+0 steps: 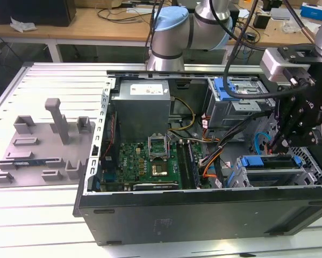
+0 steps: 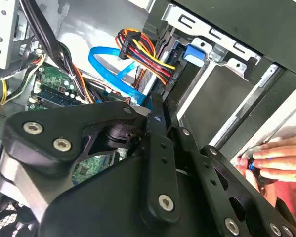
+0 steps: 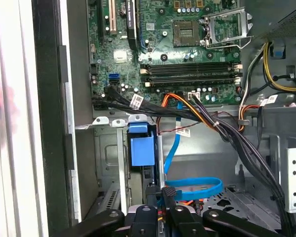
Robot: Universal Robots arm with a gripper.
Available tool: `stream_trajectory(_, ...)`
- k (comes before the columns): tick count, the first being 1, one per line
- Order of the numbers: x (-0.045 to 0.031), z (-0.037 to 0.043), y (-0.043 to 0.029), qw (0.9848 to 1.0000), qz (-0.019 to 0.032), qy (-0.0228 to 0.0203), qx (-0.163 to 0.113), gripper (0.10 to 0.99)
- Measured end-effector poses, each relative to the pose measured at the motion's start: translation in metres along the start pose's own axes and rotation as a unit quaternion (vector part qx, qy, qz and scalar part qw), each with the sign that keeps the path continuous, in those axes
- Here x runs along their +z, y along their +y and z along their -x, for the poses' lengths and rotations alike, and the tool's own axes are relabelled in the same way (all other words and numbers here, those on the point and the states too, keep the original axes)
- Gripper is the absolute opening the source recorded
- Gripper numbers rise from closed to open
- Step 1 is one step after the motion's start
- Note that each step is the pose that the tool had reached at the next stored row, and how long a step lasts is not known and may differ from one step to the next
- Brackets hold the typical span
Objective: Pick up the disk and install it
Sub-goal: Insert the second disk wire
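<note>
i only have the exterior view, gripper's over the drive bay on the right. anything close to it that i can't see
Observer: Yes. In the second wrist view a person's hand is at the case edge, beside the gripper.
Operator: what's under the tip
Observer: In the first wrist view a blue flat cable loops right at the tip.

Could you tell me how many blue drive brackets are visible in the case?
2: the far bracket on the upper bay, the near bracket below the gripper; others may be hidden.
</note>
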State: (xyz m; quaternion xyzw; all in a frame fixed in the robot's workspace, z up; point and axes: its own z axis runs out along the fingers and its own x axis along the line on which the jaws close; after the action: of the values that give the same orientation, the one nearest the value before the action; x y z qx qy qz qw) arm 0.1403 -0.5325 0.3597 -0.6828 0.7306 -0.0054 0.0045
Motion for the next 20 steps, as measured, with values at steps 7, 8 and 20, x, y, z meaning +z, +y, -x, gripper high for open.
stream_trajectory(7,0.0033,-0.0044,0.0024,0.9999,-0.0065,-0.0113,0.0,0.161)
stream_trajectory(8,0.0033,-0.0045,0.0024,0.9999,-0.0066,-0.0113,0.0,0.161)
stream_trajectory(20,0.0044,-0.0094,0.0021,0.9998,-0.0079,-0.0174,-0.001,0.161)
